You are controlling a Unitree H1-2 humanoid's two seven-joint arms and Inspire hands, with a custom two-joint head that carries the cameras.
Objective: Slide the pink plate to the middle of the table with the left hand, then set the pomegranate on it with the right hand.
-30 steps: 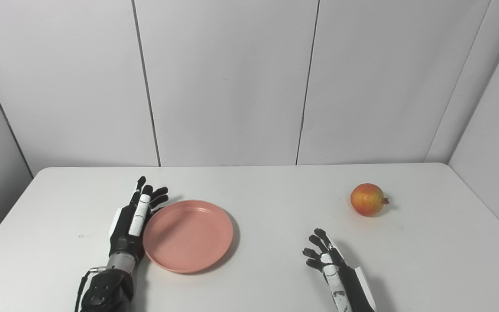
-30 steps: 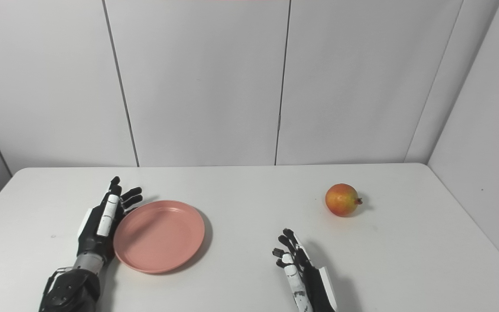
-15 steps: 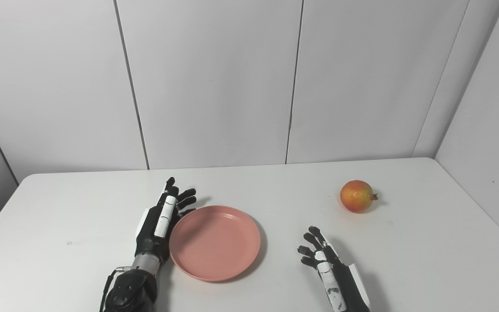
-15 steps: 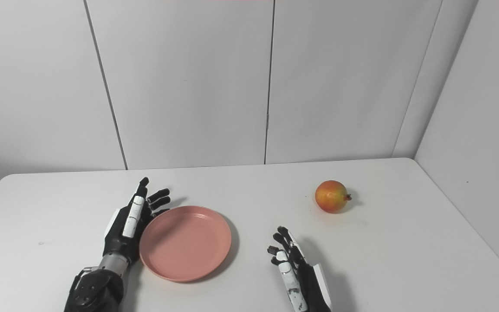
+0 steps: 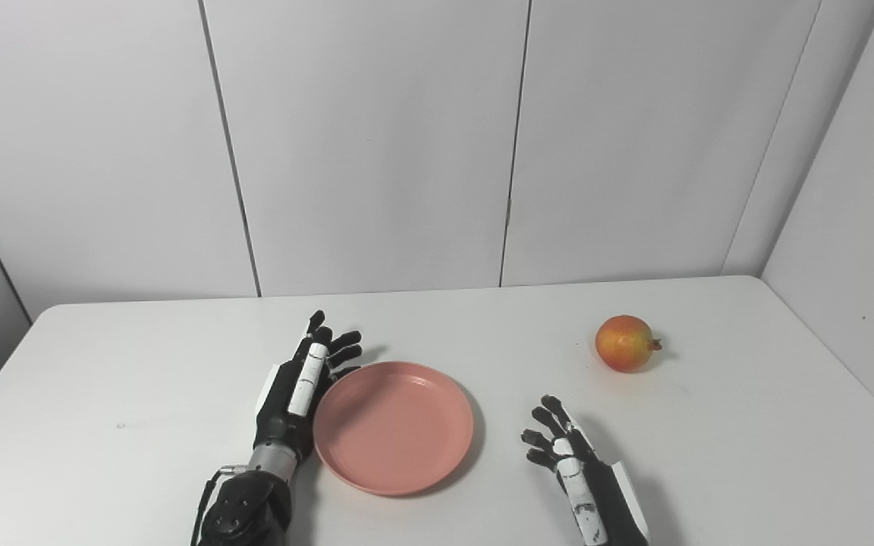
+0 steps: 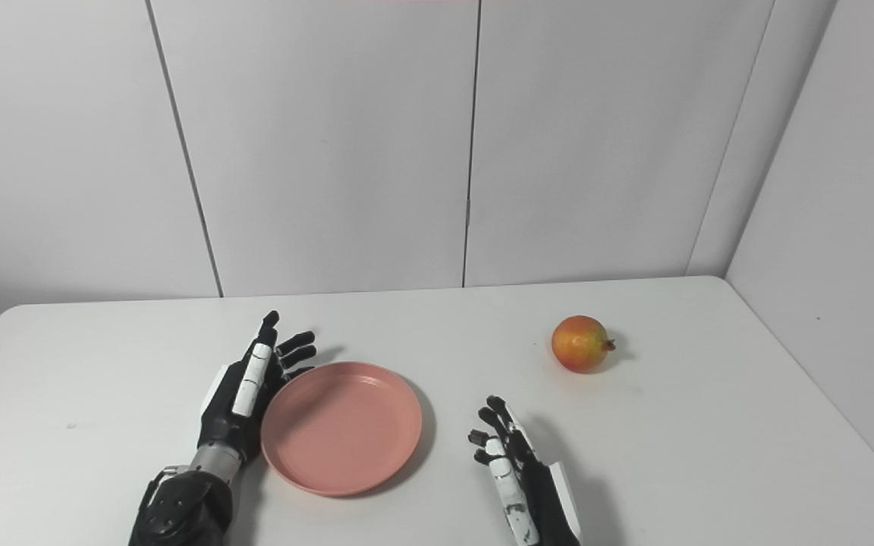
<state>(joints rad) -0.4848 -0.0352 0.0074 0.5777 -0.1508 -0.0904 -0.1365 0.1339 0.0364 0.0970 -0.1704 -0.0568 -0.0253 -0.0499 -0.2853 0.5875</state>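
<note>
My left hand (image 5: 297,398) lies edge-on against the left rim of the pink plate (image 5: 393,426), fingers (image 5: 331,349) straight and released, grasping nothing. The plate sits flat on the tabletop (image 5: 103,379), a little left of centre by my reckoning, so I judge the slide is nearly done. To finish it well I'd keep the palm low and pressed to the rim, pushing straight right and gently so the plate doesn't spin or ride up. My right hand (image 5: 570,455) waits near the plate's right side, fingers loosely spread and empty; it is the only thing close to the plate's path. The pomegranate (image 5: 625,343) rests well apart, toward the far right, with nothing between it and that hand
</note>
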